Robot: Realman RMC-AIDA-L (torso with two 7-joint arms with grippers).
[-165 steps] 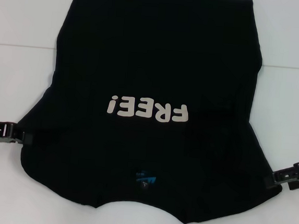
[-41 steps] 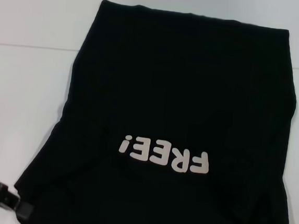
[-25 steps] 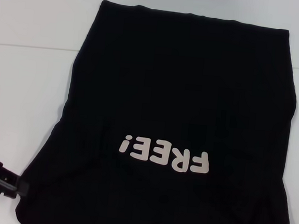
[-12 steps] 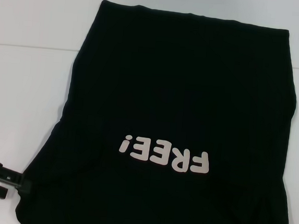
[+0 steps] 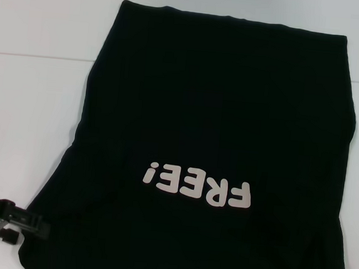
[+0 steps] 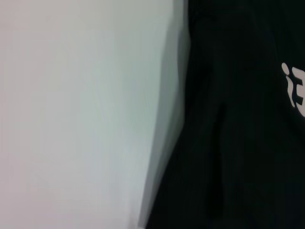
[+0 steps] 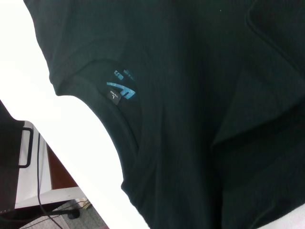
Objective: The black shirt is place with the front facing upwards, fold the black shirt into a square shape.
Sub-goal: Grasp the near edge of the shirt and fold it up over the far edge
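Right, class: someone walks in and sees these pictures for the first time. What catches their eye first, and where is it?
The black shirt comes first, spread front-up over most of the white table. Next come its white letters "FREE!" across the chest, upside down in the head view, and the small blue neck label inside the collar. The left tool sits at the shirt's near left edge.

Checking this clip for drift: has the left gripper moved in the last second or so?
Yes. The left gripper has slid slightly rightward along the near edge, now overlapping the black shirt's left sleeve edge; the shirt and its FREE! lettering stayed put.
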